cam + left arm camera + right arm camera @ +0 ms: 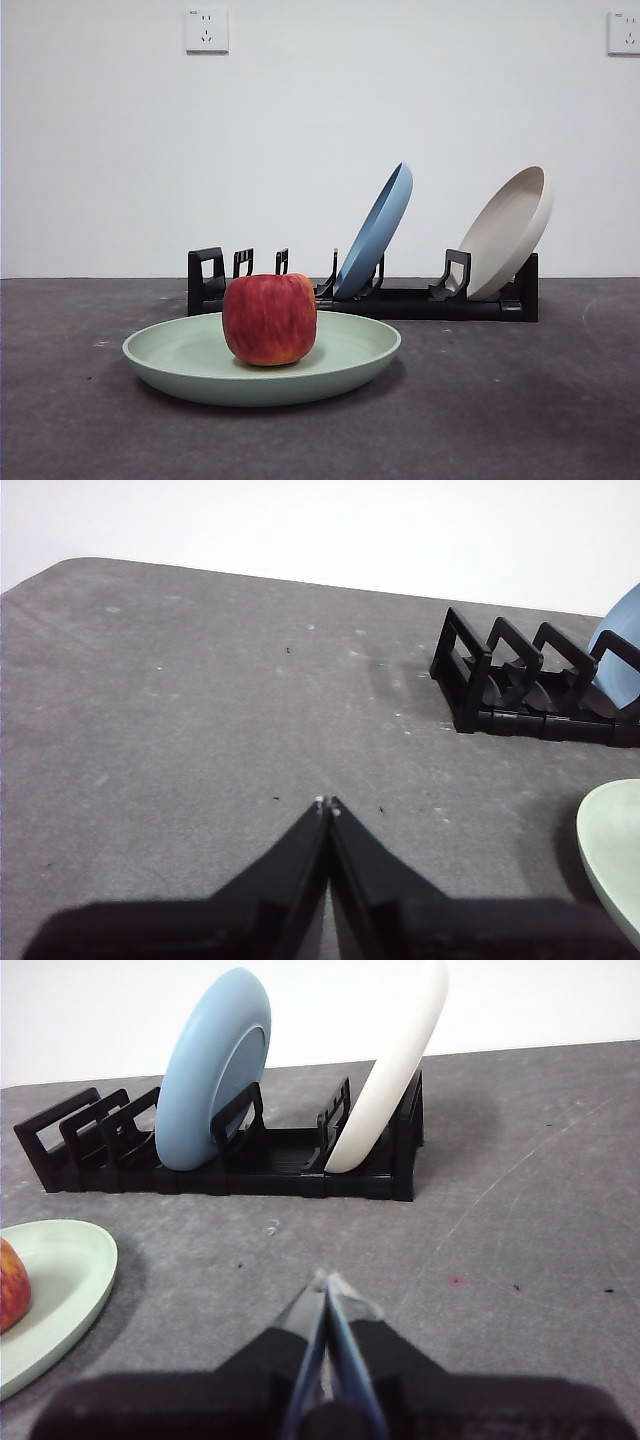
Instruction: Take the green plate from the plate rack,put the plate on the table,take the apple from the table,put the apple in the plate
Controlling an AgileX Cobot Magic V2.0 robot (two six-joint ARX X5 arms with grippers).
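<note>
The green plate (340,352) lies flat on the dark grey table (520,400), in front of the black plate rack (400,300). The red apple (269,318) stands upright in the middle of the plate. In the left wrist view my left gripper (327,804) is shut and empty over bare table, with the plate's edge (612,850) and the rack's empty end (500,670) off to one side. My right gripper (325,1282) is shut too, holding nothing, short of the rack (260,1165); the plate (55,1280) and a sliver of apple (10,1285) show beside it. Neither arm shows in the front view.
A blue plate (375,232) leans in the rack's middle slot and a beige plate (508,232) in its right end. The rack's left slots (235,265) hold nothing. A white wall with two sockets (206,30) rises behind the table.
</note>
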